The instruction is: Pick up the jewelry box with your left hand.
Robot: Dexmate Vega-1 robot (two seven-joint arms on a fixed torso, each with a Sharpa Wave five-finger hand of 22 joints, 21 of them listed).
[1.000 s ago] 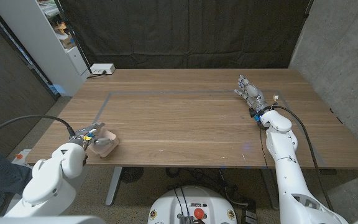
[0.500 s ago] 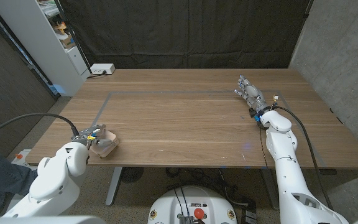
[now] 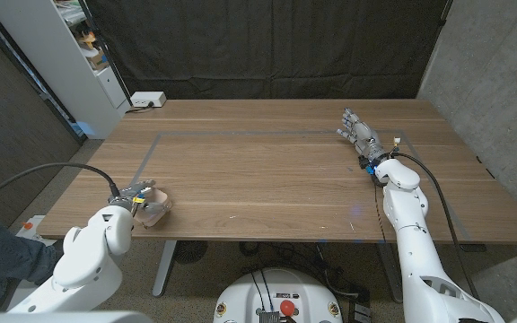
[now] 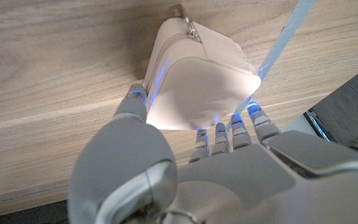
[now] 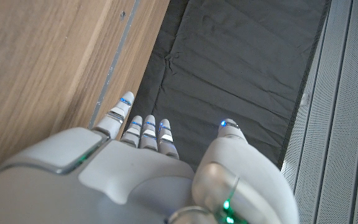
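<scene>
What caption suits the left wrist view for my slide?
Left hand holding its open fingers around a pink zippered jewelry box on the wooden table.

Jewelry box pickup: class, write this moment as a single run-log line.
left hand: fingers either side of pink jewelry box, on table near front-left edge | lift: not visible | right hand: open, far right, holding nothing
</scene>
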